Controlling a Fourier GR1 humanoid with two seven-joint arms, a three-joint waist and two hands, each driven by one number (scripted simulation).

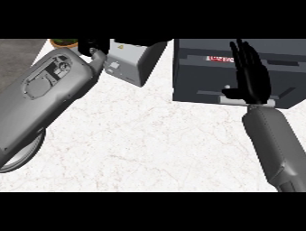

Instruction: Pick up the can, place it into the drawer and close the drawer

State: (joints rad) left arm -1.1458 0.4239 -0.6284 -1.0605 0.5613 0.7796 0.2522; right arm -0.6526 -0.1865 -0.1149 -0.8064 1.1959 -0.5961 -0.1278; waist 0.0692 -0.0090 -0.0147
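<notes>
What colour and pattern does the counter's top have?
White marble with thin reddish-grey veins, on the counter's top; the head view shows it best.

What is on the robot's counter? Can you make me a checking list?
Surface: white marbled counter.
Job's things: dark grey drawer unit with a red label; no can seen.
Clutter: white box; a green potted thing at the far edge.
Robot hands: right robot hand open and flat over the drawer unit; left robot hand beside the white box, too hidden to judge.
Cables: nothing seen.
Surroundings: grey floor at the left.
</notes>
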